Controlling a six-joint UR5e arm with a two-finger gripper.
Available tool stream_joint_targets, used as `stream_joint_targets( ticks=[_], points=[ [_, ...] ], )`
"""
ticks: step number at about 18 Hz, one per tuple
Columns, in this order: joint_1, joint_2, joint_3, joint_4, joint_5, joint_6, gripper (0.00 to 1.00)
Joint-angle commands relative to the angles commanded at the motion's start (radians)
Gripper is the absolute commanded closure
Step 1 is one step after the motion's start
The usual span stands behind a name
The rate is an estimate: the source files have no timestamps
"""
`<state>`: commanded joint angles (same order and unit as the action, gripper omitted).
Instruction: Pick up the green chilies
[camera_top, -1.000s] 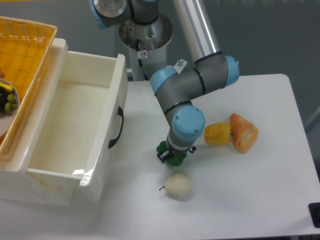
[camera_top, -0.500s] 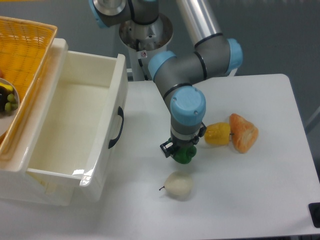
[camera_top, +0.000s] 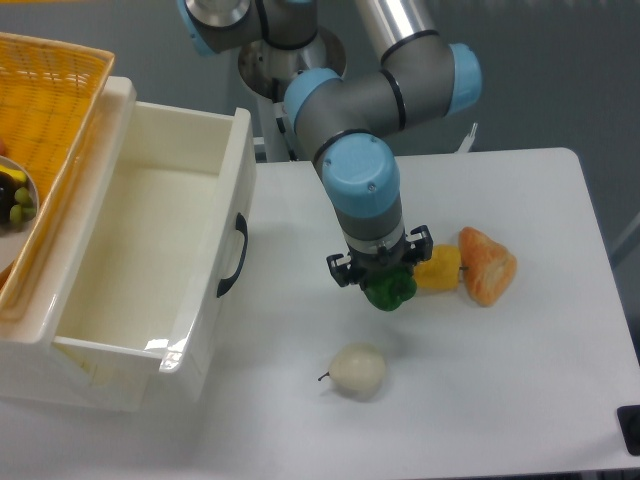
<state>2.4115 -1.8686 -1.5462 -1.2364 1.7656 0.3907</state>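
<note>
Grey and blue, the arm (camera_top: 365, 100) is reaching down from the rear of the white table (camera_top: 520, 380), wrist pointing straight down. Its gripper (camera_top: 386, 285) is clamping the green chilies (camera_top: 390, 291) from both sides, holding them above the tabletop just beside the yellow pepper (camera_top: 440, 268). The chilies are lumpy and rounded, showing no clear long axis. No writing is legible.

No text, label or number is legible on anything here.
</note>
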Motion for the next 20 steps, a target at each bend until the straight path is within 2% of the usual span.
stream_joint_targets(
  ticks=[3, 6, 9, 20],
  points=[
    [-0.003, 0.016, -0.012, -0.005, -0.017, 0.144, 0.48],
    [-0.003, 0.023, -0.018, -0.003, -0.046, 0.210, 0.48],
    [-0.008, 0.023, -0.021, -0.006, -0.089, 0.214, 0.48],
    [-0.008, 0.043, -0.045, -0.008, -0.091, 0.214, 0.48]
  ],
)
